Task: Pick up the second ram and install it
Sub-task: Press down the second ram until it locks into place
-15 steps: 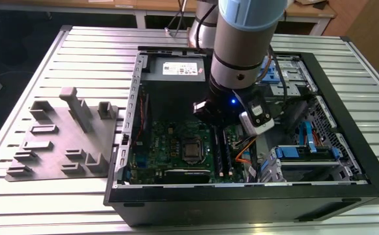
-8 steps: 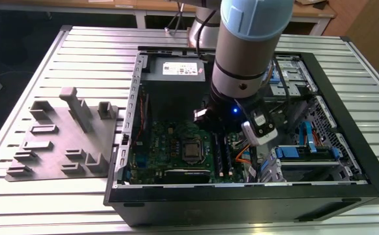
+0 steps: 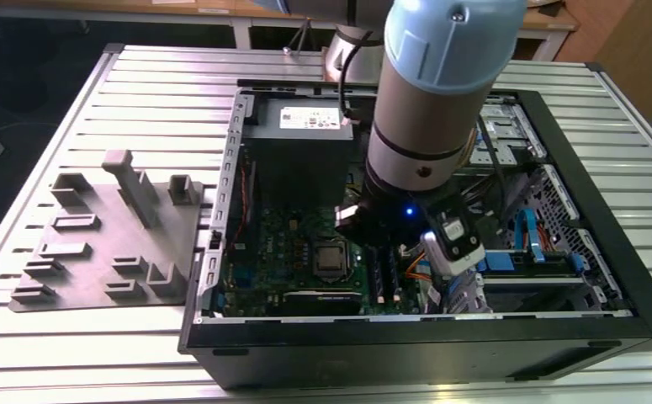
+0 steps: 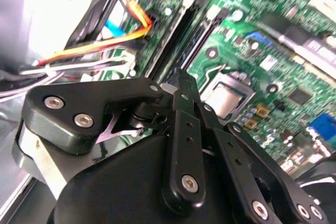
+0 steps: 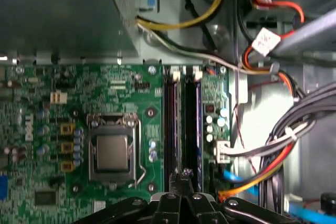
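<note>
The gripper (image 5: 181,176) has its two black fingers (image 4: 181,85) pressed together in both wrist views, with no gap between the tips and nothing seen held between them. The tips hang low over the near end of two long black slots (image 5: 192,129) that run side by side on the green board (image 5: 121,85). The slot farther from the processor carries a thin dark strip with a bluish edge along its length, which looks like the ram (image 5: 170,129) seated edge-on. Whether the tips touch it I cannot tell. The silver-capped processor (image 5: 112,152) sits in its socket just beside the slots. On their other side run bundles of orange, red, grey and white cables (image 5: 273,150). In the exterior view the arm (image 3: 432,101) reaches down into the open case (image 3: 628,278), with the wrist and its small blue light above the board's middle. Seen from the wrist there, the grey power unit (image 3: 298,139) with its pale label is at 11 o'clock, the drive bays (image 3: 506,126) at 1 o'clock, and blue clips (image 3: 527,236) at 3 o'clock. The case lies on a slatted metal table (image 3: 168,93). A grey tray (image 3: 107,244) of upright holders lies at 9 o'clock from the case, just beside its wall.
</note>
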Robot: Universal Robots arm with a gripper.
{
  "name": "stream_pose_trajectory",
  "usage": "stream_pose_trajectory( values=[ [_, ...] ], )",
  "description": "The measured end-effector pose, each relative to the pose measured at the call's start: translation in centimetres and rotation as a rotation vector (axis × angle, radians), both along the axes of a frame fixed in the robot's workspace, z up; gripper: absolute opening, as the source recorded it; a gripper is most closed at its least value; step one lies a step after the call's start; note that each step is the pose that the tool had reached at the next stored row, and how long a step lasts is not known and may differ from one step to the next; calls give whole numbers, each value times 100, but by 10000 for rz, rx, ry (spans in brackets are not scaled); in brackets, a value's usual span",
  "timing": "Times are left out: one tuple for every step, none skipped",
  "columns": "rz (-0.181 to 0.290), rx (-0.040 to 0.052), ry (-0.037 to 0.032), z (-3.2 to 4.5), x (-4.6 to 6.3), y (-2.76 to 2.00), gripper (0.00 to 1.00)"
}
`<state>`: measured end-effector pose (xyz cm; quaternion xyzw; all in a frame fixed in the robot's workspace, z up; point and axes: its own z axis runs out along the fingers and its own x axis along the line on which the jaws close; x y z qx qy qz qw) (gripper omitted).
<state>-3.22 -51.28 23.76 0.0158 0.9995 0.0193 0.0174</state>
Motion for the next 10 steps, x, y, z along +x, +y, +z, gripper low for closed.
stream_pose_trajectory(
  values=[
    [0, 0, 1, 0, 0, -27, 7],
    [0, 0, 0, -1, 0, -55, 7],
    [-1, 1, 0, -1, 0, -83, 7],
    [-2, 1, 1, -2, 0, -109, 7],
    [-3, -1, 1, -2, 0, -132, 7],
    [-3, 0, 2, -3, 0, -152, 7],
    [-5, -1, 3, -3, 1, -167, 7],
    [-6, 0, 3, -5, 0, -177, 7],
    [-7, 0, 3, -5, 0, -185, 7],
    [-8, -1, 3, -6, 0, -191, 7]
  ],
)
